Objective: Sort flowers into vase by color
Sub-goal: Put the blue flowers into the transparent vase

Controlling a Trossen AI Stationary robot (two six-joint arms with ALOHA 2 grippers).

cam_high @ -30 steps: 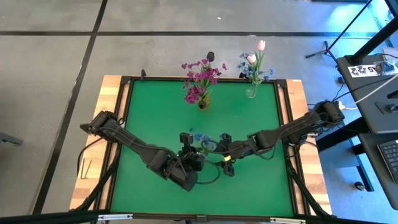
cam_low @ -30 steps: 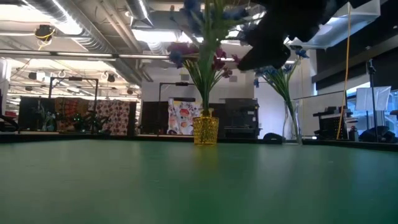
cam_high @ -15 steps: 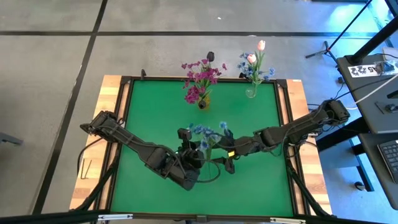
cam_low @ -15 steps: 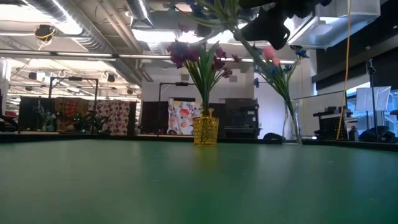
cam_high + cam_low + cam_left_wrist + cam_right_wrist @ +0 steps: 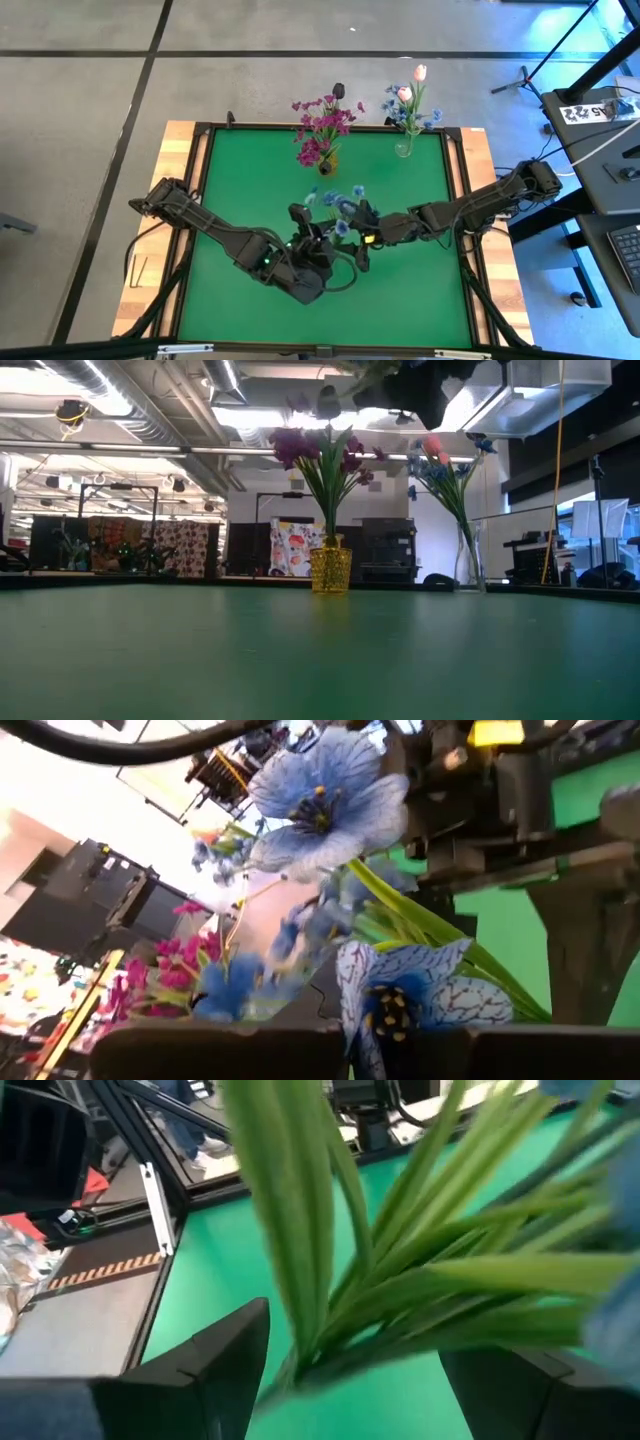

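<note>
L gripper (image 5: 318,243) clamped on blue spray (image 5: 335,203) mid-table; R gripper (image 5: 362,243) jaws wide round stems, contact unclear.

Blue flower spray (image 5: 335,203): lifted from low between the two grippers toward frame centre; blooms now fanned wider.
Right gripper (image 5: 362,232): drawn slightly upward.
Left gripper (image 5: 312,238): raised with the spray.
Low view: stems and blooms risen to the top edge.

I see two vases: one yellow vase (image 5: 326,166) of pink flowers (image 5: 320,127); one glass vase (image 5: 403,147); two pale tulips (image 5: 405,94); one blue spray (image 5: 335,205).
</note>
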